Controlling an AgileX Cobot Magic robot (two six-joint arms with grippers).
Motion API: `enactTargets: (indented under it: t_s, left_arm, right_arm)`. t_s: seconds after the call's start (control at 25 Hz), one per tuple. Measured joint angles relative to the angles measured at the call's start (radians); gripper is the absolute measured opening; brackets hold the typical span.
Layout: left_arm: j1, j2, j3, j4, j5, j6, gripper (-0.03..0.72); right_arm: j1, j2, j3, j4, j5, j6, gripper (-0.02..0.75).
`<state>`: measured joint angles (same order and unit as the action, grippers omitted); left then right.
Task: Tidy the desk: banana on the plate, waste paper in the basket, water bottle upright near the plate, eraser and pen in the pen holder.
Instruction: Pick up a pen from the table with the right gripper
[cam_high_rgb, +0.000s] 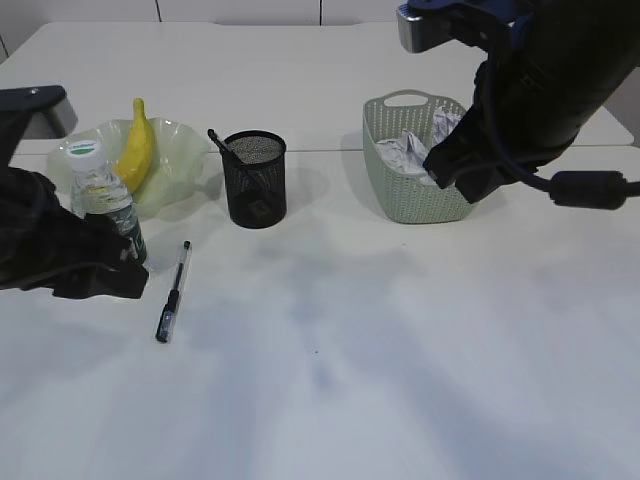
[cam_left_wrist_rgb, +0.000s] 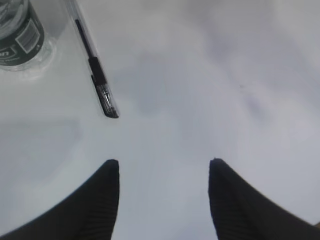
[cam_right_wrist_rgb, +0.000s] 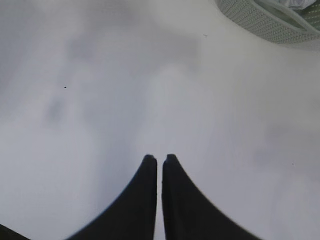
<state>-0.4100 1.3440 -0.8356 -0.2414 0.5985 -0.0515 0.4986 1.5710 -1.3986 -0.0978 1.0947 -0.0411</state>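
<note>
Nearest, pen (cam_high_rgb: 174, 292) flat on table (cam_high_rgb: 400, 360) beside upright water bottle (cam_high_rgb: 102, 196), left gripper (cam_left_wrist_rgb: 164, 167) spread wide over bare tabletop, empty, right gripper (cam_right_wrist_rgb: 159, 161) pinched closed, empty, near basket (cam_high_rgb: 410, 190).

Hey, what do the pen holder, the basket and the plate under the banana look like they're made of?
Pen holder: black metal mesh, most likely, since fine perforations show light through the wall. Basket: pale green moulded plastic imitating wicker, judging by its regular weave pattern and smooth rim handle. Plate: translucent yellow-green with a wavy edge, glass or plastic; the look leaves that open.
</note>
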Motion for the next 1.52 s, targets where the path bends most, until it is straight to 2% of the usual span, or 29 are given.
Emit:
enactTargets:
  t_s: [0.48, 0.76, 1.04, 1.32, 1.52]
  left_arm:
    - [0.0, 0.258, -0.038, 0.002, -0.193, -0.055, 0.359]
    - [0.0, 0.398, -0.119, 0.002, -0.194, -0.082, 0.355]
    - [0.002, 0.476, -0.126, 0.004, -0.172, -0.1, 0.354]
    - [0.002, 0.479, -0.153, 0.097, -0.166, -0.19, 0.354]
    - [0.004, 0.522, -0.231, 0.16, -0.097, -0.221, 0.354]
  right_arm:
    - [0.0, 0.0, 0.0, -0.002, -0.007, 0.0, 0.019]
    - [0.0, 0.0, 0.0, -0.005, -0.007, -0.002, 0.019]
    - [0.0, 0.0, 0.0, -0.005, -0.008, -0.004, 0.019]
    - [0.0, 0.0, 0.0, -0.005, -0.012, -0.009, 0.019]
    - [0.0, 0.0, 0.0, -0.007, -0.012, -0.009, 0.019]
